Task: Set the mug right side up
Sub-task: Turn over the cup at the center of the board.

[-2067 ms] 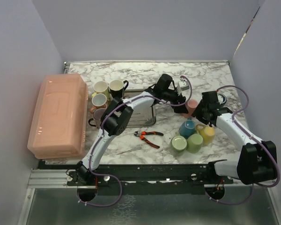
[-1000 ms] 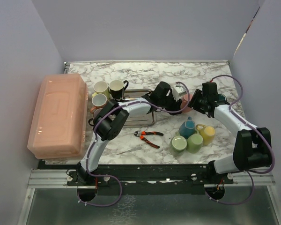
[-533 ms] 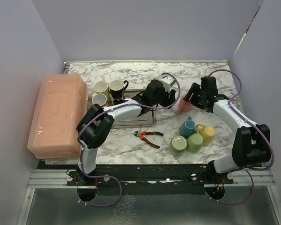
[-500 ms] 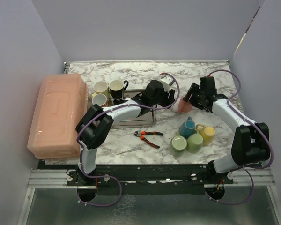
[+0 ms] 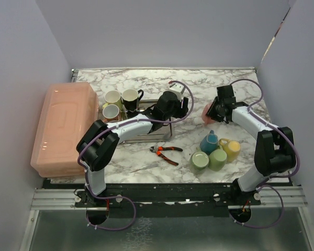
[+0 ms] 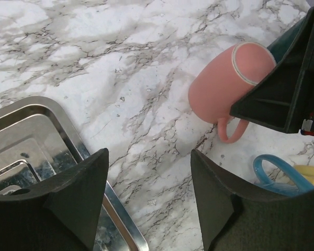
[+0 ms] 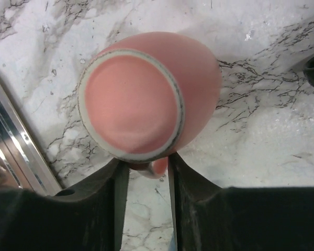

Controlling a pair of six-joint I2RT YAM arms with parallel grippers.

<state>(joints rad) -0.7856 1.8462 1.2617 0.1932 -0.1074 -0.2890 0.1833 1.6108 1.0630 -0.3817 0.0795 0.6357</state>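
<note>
The pink mug (image 5: 207, 111) is tilted at the right middle of the marble table, its base turned up toward my right wrist camera (image 7: 131, 97) and its handle pointing down. My right gripper (image 5: 215, 110) is closing on the mug's handle, which sits between the two fingers (image 7: 144, 166). In the left wrist view the mug (image 6: 222, 86) lies ahead to the right, with the right gripper's black body against it. My left gripper (image 5: 182, 107) is open and empty (image 6: 148, 157), above bare marble left of the mug.
A metal tray (image 5: 149, 137) lies under the left arm (image 6: 36, 130). Blue, yellow and two green mugs (image 5: 213, 150) cluster at the front right. Orange-handled pliers (image 5: 165, 152) lie in front of the tray. A pink bin (image 5: 65, 128) and several mugs (image 5: 120, 102) stand at the left.
My left gripper has drawn back to the left, away from the pink mug. My right gripper is now closing on the mug's handle.
</note>
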